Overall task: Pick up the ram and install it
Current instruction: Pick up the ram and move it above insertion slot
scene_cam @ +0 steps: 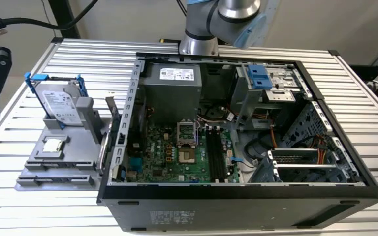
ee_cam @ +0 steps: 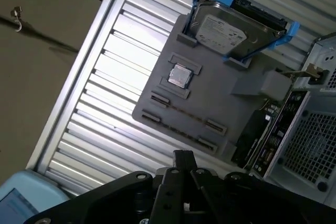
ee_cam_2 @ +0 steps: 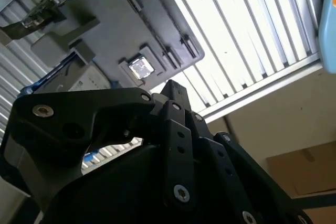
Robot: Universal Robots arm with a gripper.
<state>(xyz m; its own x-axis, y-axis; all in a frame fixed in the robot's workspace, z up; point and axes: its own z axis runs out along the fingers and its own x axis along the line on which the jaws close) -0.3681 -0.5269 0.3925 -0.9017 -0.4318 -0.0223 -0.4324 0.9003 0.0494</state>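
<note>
While gripper (ee_cam: 184,154) hangs high over gray tray (ee_cam: 231,103), jaws look pressed together, empty. Ram (ee_cam: 185,114) seems edge-on in tray slot, by CPU chip (ee_cam: 180,76). Good pickup, imo: open wide, align w/ stick's length, approach straight.

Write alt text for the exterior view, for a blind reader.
An open computer case lies on a slatted metal table, its motherboard exposed, with the robot arm beyond it. At the exterior view's left, a grey holder carries a blue-railed hard drive and a processor chip.
</note>
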